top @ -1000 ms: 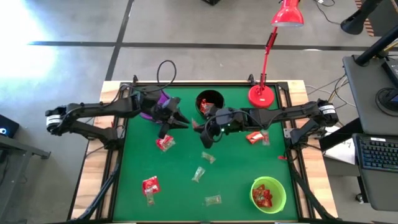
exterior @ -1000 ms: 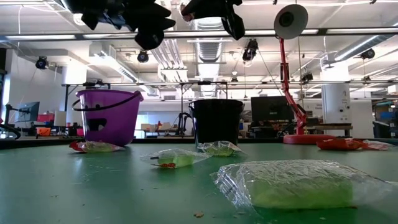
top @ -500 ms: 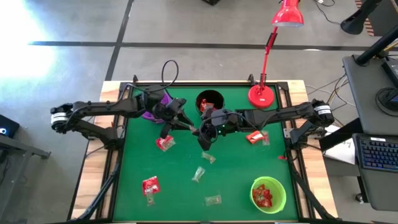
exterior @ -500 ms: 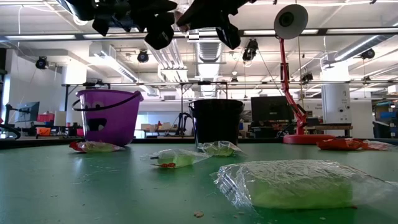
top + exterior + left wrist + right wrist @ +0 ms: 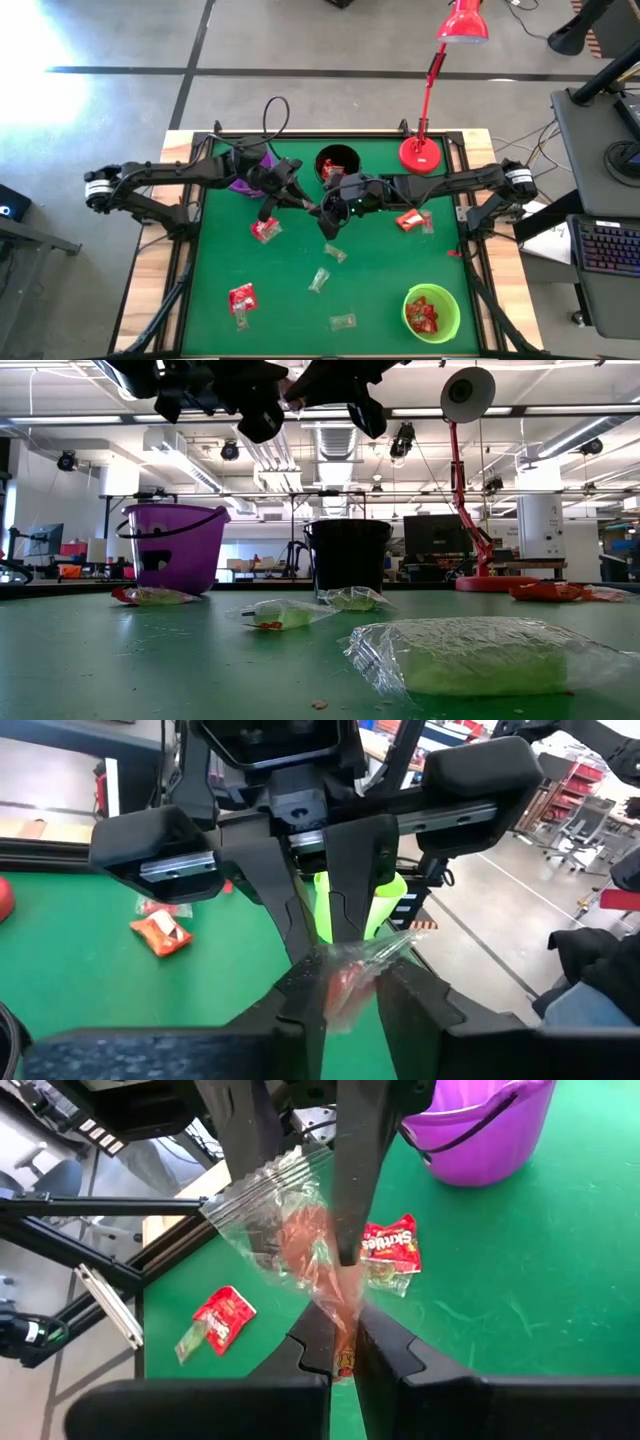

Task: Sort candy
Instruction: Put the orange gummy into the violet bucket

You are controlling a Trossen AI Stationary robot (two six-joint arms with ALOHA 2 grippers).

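I see both arms meet above the middle of the tabletop (image 5: 215, 250), just near of the black cup (image 5: 337, 162). My right hand (image 5: 343, 1348) is clamped shut on one end of a clear-wrapped candy (image 5: 290, 1230) with an orange-red sweet inside. My left hand (image 5: 347, 992) has its fingers on either side of the opposite end of the same wrapper and touching it; I cannot tell whether they have closed fully. The piece hangs in the air between the two hands. More candy lies loose on the green surface, and several red pieces sit in the green cup (image 5: 431, 312) at the near right. The purple cup (image 5: 245, 165) stands far left.
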